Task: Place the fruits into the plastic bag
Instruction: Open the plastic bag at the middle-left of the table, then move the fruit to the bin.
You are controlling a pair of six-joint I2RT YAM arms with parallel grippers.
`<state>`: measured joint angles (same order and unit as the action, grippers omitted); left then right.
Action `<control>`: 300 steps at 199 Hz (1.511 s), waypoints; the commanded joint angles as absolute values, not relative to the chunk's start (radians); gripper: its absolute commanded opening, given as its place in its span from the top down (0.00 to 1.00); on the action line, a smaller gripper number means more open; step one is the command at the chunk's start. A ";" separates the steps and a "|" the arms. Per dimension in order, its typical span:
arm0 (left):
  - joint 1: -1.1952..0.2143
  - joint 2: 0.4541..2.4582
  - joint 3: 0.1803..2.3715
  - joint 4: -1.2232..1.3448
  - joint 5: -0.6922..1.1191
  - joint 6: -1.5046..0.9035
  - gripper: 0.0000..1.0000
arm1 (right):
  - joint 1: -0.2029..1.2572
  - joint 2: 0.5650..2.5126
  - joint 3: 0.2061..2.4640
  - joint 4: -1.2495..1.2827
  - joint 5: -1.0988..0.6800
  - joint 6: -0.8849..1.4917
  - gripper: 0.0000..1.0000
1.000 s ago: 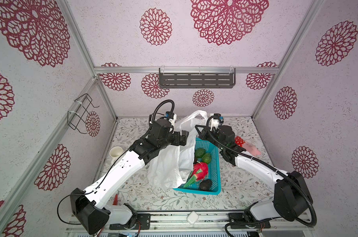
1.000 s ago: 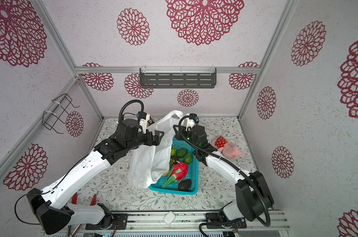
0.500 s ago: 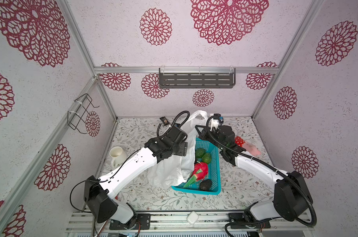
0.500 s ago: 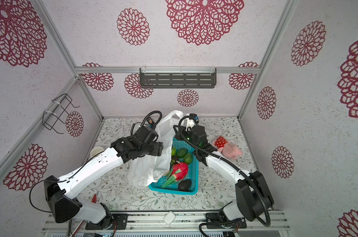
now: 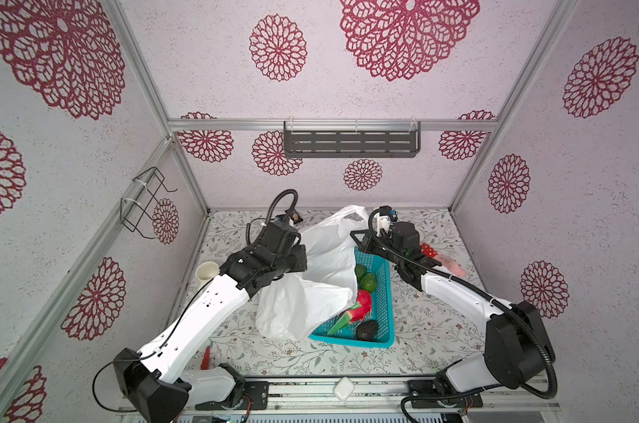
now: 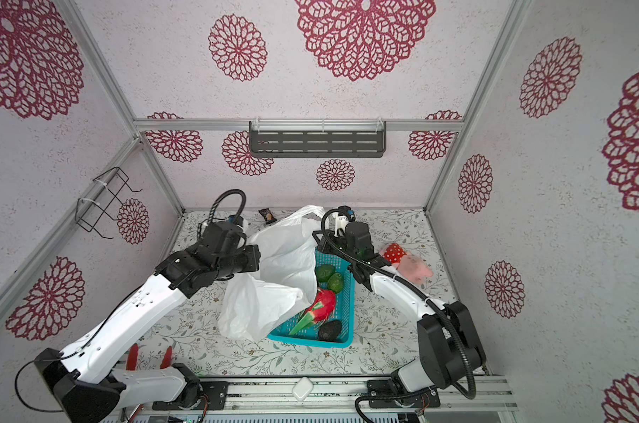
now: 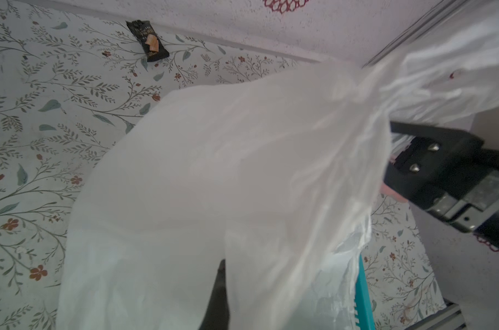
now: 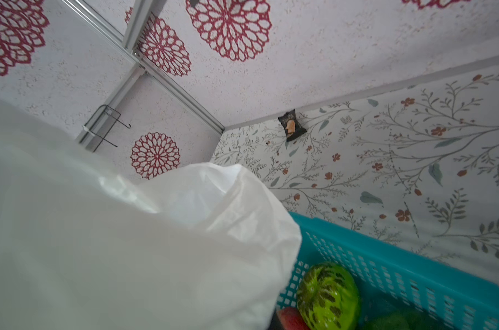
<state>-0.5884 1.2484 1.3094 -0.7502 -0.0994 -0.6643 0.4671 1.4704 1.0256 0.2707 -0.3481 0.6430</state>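
Note:
The white plastic bag (image 5: 310, 293) hangs in the middle, its lower part draped over the left edge of the teal basket (image 5: 383, 293). My right gripper (image 5: 356, 234) is shut on the bag's upper handle, as its fingers (image 7: 431, 160) show in the left wrist view. My left gripper (image 5: 305, 258) is shut on the bag's left side; film covers its jaws except one dark finger (image 7: 218, 297). The fruits lie in the basket: two green pieces (image 6: 330, 278), a red dragon fruit (image 6: 323, 304) and a dark avocado (image 6: 329, 329). A striped green fruit (image 8: 328, 294) shows beside the bag (image 8: 128, 243).
A pink plush toy (image 6: 405, 262) with a red dotted part lies right of the basket. A dark snack packet (image 6: 267, 216) sits near the back wall. A pale cup (image 5: 207, 271) stands at the left, and red-handled pliers (image 6: 134, 357) lie at the front left.
My left arm moved down and out to the left, and its gripper went from open to shut on the bag's left side. The right arm sank a little, holding the handle.

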 commanded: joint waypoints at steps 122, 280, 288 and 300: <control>-0.447 1.259 1.246 -0.522 0.074 -0.758 1.00 | 0.392 0.994 0.916 -0.190 -0.411 0.368 0.15; -0.394 1.295 1.262 -0.536 0.093 -0.803 1.00 | 0.746 1.290 0.840 -0.402 -0.049 0.229 0.01; -0.394 1.297 1.262 -0.539 0.088 -0.804 1.00 | 0.750 1.312 0.846 -0.409 -0.051 0.224 0.01; -0.394 1.299 1.264 -0.545 0.082 -0.803 1.00 | 0.755 1.339 0.851 -0.411 -0.039 0.225 0.01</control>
